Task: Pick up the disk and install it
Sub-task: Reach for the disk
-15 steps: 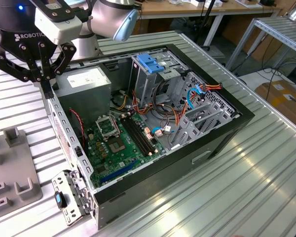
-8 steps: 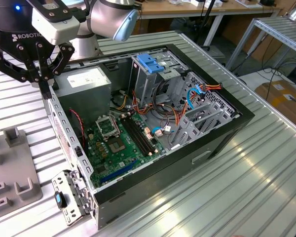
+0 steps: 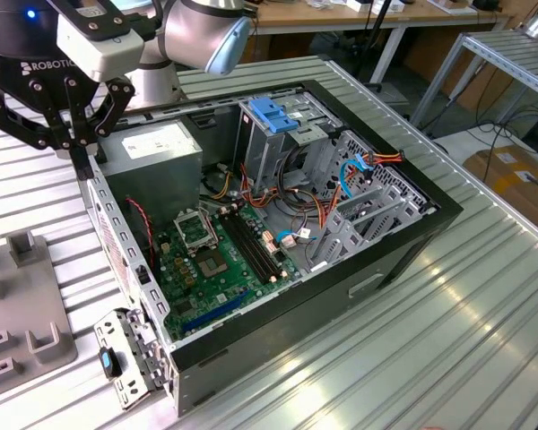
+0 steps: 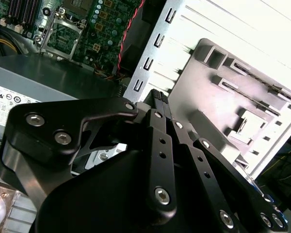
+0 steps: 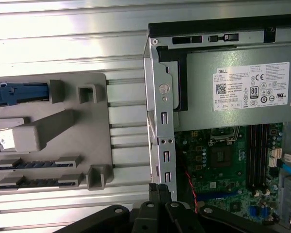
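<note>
My black gripper [image 3: 79,161] hangs shut, with nothing between its fingers, over the rear corner of the open computer case [image 3: 403,251], beside the power supply. Both wrist views show its fingertips [image 4: 159,95] pressed together [image 5: 157,187] above the case's metal rear wall. To the side of the case, a grey fixture [image 5: 99,145] holds a long blue-edged part [image 5: 19,92] on edge in a slot. This looks like the disk seen rail-on; its metal body is hidden. The drive cage [image 3: 264,148] inside the case carries a light-blue latch piece [image 3: 273,115] on top.
The grey power supply [image 3: 152,148] with its white sticker sits just under the gripper. The green motherboard [image 3: 215,255] and bundles of cables [image 3: 327,210] fill the case floor. A loose metal bracket [image 3: 125,358] leans at the case's near corner. The ribbed metal table [image 3: 412,358] surrounds everything.
</note>
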`<action>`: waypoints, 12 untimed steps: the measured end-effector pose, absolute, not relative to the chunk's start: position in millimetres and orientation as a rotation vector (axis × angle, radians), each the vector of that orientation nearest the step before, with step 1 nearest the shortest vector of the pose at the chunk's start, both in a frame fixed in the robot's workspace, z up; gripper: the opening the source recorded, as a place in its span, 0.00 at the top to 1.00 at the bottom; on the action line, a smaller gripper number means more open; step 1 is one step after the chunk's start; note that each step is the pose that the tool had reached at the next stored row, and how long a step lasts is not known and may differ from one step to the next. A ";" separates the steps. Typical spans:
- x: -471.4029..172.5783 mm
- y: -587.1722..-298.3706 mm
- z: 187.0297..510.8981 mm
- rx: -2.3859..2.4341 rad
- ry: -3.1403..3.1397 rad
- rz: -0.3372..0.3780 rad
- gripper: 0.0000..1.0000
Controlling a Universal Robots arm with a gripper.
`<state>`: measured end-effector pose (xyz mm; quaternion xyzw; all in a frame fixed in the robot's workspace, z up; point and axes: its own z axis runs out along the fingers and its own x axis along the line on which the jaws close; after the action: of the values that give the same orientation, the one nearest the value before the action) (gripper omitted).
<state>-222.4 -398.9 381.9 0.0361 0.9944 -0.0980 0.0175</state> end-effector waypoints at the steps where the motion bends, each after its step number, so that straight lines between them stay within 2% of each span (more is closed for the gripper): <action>1: -222.7 -398.9 381.9 0.112 3.090 -0.305 0.89; 12: -232.6 -398.9 381.6 0.112 3.090 -0.304 0.89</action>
<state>-232.6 -398.9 381.6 0.0360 0.9944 -0.0980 0.0175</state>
